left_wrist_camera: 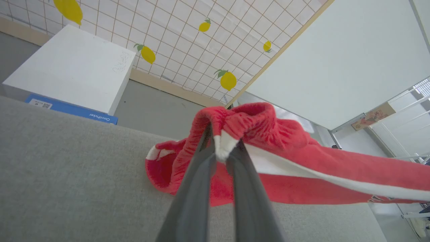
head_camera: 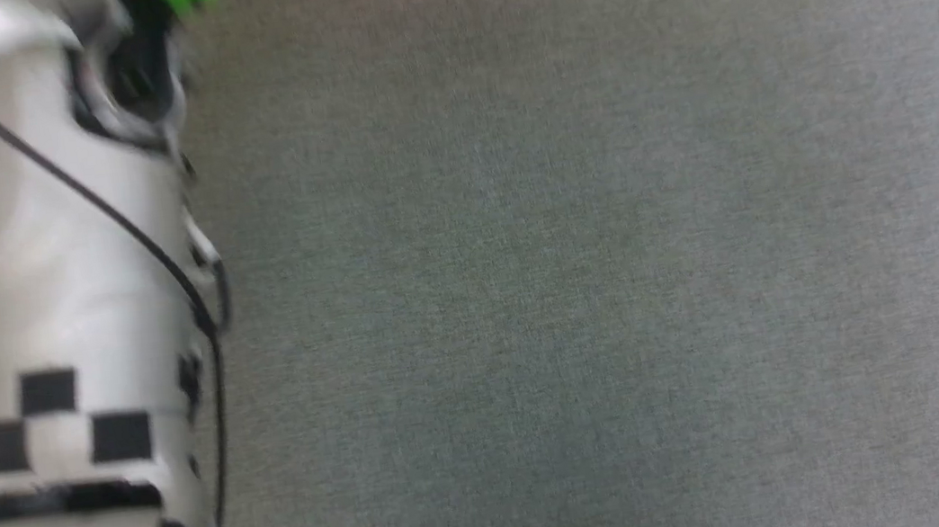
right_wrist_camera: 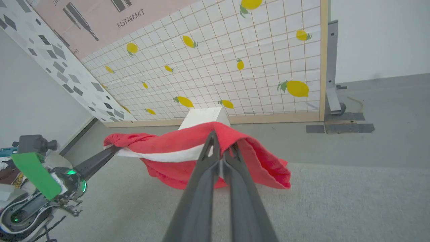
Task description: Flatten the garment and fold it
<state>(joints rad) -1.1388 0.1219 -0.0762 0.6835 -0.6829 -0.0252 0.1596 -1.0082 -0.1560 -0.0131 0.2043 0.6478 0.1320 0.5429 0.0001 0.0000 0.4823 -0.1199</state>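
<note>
Grey cloth-covered counter (left_wrist_camera: 67, 174) before a lemon-printed grid wall (right_wrist_camera: 235, 50) — the garment (left_wrist_camera: 302, 174) (red, white band) hangs stretched near its far edge, left end effector (left_wrist_camera: 223, 143) pinching one end at the white trim, right end effector (right_wrist_camera: 222, 144) pinching the other.

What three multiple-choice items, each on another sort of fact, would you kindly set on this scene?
1. Where is the garment? A. Hanging between the left gripper and right gripper. B. Inside a drawer. C. On a hanger.
2. What colour is its stripe? A. Yellow. B. White. C. Black.
3. How do the right gripper's fingers stand? A. Wide apart. B. Shut on the garment. C. Around a bottle.
Answers: 1 A, both wrist views show fingertips pinching it; 2 B, a white band crosses the red cloth; 3 B, the fingers meet on the fabric.
</note>
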